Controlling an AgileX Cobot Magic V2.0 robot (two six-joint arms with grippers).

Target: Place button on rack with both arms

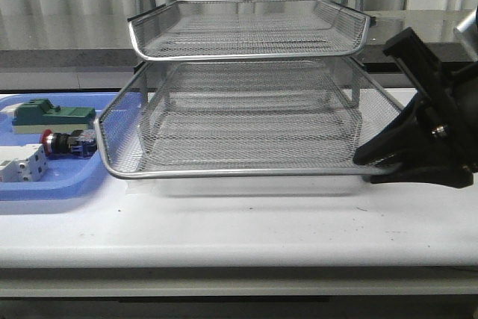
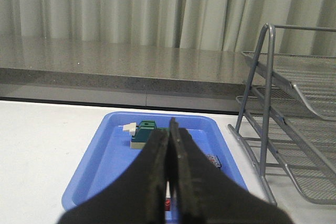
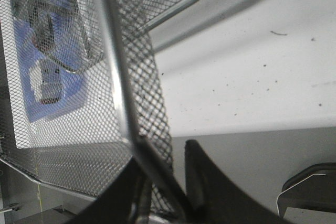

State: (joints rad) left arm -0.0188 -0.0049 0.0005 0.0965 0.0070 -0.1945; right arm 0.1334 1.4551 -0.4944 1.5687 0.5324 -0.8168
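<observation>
The button (image 1: 67, 142) lies on its side in the blue tray (image 1: 45, 188), red cap to the left. The silver wire-mesh rack (image 1: 224, 173) stands mid-table, to the tray's right. My right gripper (image 1: 366, 156) is at the rack's front right corner. In the right wrist view that gripper (image 3: 165, 166) has its fingers on either side of the rack's (image 3: 131, 77) rim and mesh wall, shut on it. My left gripper (image 2: 170, 124) is shut with nothing in it, in front of the tray (image 2: 94, 166). Its fingers hide most of the button; only its blue end (image 2: 212, 160) shows.
A green block (image 1: 52, 115) sits at the tray's far side and a white block (image 1: 22, 163) at its near side. The green block (image 2: 146, 132) shows beyond the left fingers. The rack's frame post (image 2: 268, 77) stands just right of the tray. A grey ledge runs behind the table.
</observation>
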